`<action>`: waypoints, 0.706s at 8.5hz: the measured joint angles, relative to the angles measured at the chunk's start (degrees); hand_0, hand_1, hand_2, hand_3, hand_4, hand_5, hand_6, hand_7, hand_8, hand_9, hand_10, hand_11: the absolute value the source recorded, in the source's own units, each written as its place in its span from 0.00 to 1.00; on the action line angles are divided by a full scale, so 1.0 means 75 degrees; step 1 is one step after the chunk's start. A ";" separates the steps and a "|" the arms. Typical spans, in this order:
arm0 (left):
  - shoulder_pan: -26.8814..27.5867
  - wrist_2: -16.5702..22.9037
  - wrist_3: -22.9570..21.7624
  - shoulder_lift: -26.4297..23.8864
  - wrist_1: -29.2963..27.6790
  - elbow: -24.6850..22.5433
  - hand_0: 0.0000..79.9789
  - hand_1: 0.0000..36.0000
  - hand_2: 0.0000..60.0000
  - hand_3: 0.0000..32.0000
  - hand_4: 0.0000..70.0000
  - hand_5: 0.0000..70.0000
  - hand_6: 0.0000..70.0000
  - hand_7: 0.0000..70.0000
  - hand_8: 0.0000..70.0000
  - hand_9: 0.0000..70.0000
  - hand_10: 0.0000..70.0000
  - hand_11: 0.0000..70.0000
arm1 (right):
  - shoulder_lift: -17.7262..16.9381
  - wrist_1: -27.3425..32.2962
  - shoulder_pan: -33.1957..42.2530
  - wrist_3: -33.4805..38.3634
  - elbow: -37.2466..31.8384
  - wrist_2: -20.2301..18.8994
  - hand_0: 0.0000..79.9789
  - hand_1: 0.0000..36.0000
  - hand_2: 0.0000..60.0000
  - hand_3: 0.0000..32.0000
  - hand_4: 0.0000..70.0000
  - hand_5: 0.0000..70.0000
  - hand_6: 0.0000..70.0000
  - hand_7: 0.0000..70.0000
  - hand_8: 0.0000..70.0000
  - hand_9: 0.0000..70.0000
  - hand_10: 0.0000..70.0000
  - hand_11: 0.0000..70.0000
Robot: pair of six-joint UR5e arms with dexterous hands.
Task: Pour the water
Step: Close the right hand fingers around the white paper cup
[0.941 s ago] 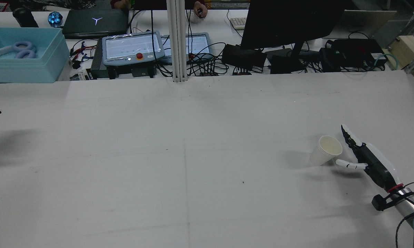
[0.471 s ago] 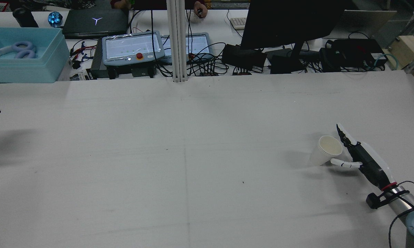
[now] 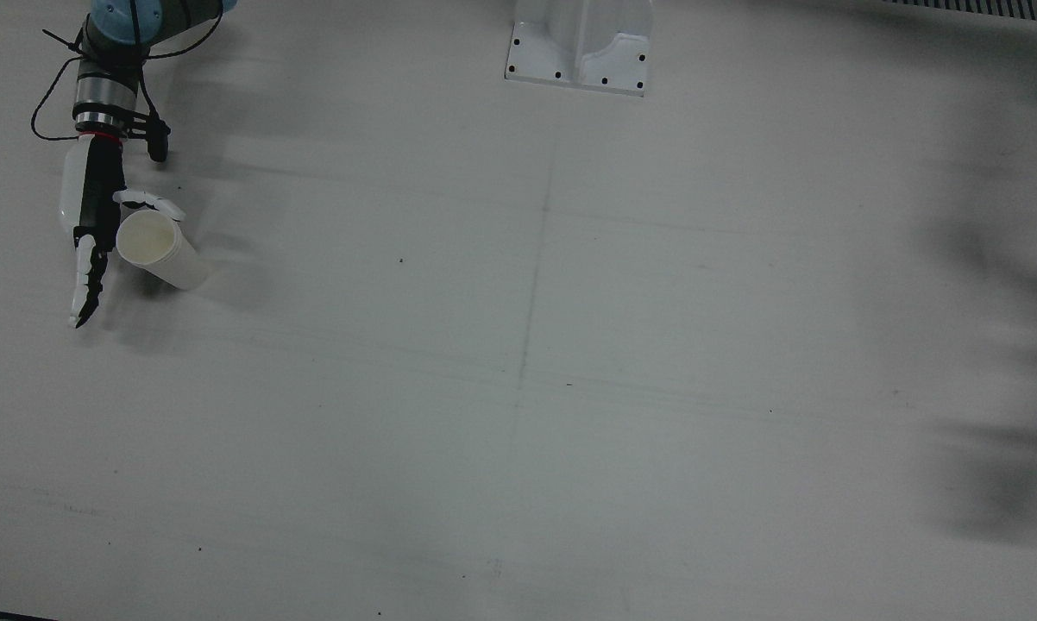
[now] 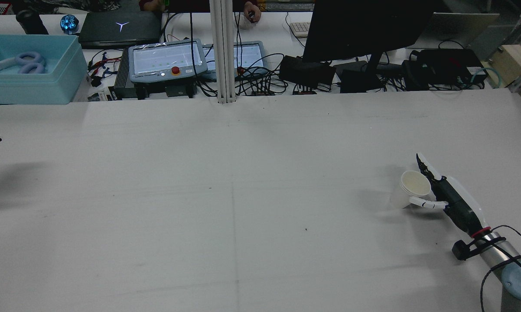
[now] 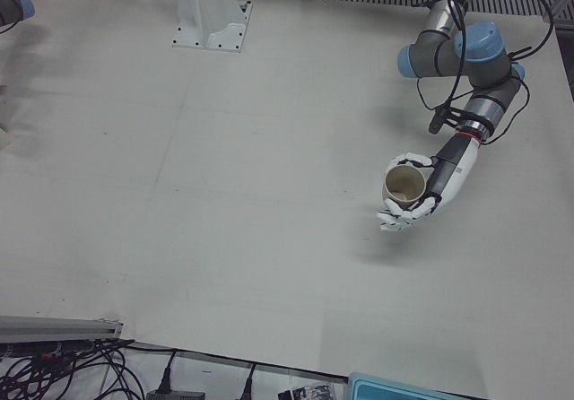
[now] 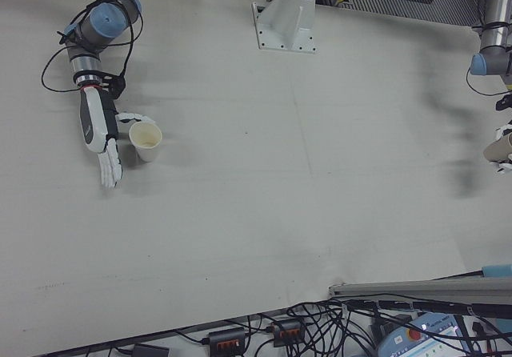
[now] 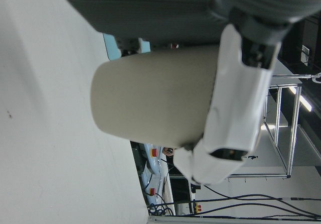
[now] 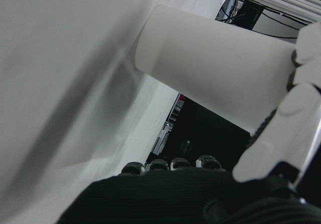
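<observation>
right hand (image 4: 442, 197) is moving in around the white cup (image 4: 410, 190), fingers splayed, gripping nothing | left hand (image 5: 421, 198) is clasping its tan cup (image 5: 404, 183) | risk: a sideways shove could tip the white cup

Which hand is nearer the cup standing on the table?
Right. The right hand is right beside the cup, fingers spread around it. The left hand is far across the table, holding its own cup.
</observation>
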 measured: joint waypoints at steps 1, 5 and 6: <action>0.0003 0.0003 0.0004 0.0000 0.0000 0.0000 1.00 1.00 1.00 0.00 0.37 1.00 0.41 0.43 0.27 0.33 0.30 0.49 | 0.0037 0.0000 0.0010 -0.0001 0.0001 0.0000 0.50 0.32 0.31 0.00 0.01 0.02 0.02 0.03 0.00 0.00 0.02 0.04; 0.0009 0.0011 0.0012 0.0000 0.0029 0.0044 1.00 1.00 1.00 0.00 0.36 1.00 0.41 0.43 0.28 0.34 0.31 0.50 | 0.0225 0.0000 0.0046 -0.0046 0.0008 0.0008 0.50 0.30 0.32 0.00 0.03 0.06 0.10 0.17 0.01 0.05 0.07 0.11; 0.0008 0.0011 0.0012 0.0000 0.0033 0.0052 1.00 1.00 1.00 0.00 0.36 1.00 0.41 0.43 0.28 0.34 0.31 0.50 | 0.0297 0.0000 0.0036 -0.0069 0.0010 0.0014 0.49 0.29 0.32 0.00 0.03 0.11 0.14 0.25 0.06 0.12 0.10 0.16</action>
